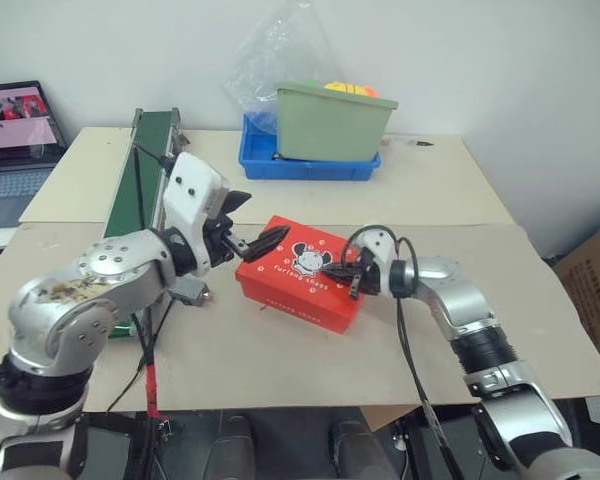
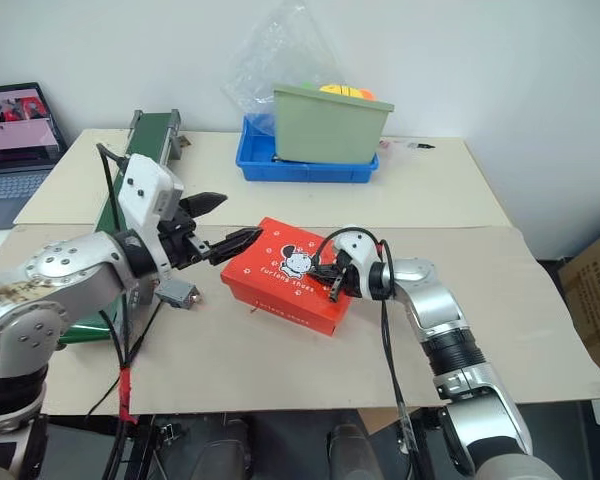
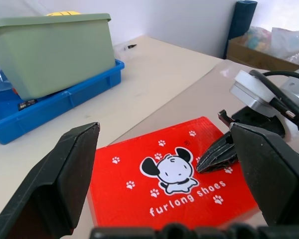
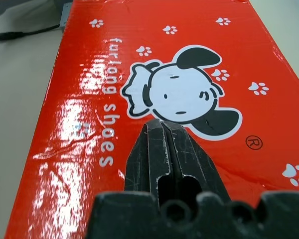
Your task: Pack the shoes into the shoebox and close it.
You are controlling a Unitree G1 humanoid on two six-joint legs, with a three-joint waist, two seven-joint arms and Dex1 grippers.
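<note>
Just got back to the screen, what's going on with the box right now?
The red shoebox lies on the table with its lid down. The right gripper, fingers shut, is over the lid by the cartoon logo; whether it presses the lid I can't tell. The left gripper hangs open at the box's other end, holding nothing. Behind stand a green bin and blue tray.

I find the closed shoebox [image 1: 300, 273] flanked by left gripper [image 1: 248, 226] and right gripper [image 1: 337, 270]; bare table [image 1: 460, 200] behind it gives passage, green bin [image 1: 332, 124] and conveyor [image 1: 138, 180] bounding it.
</note>
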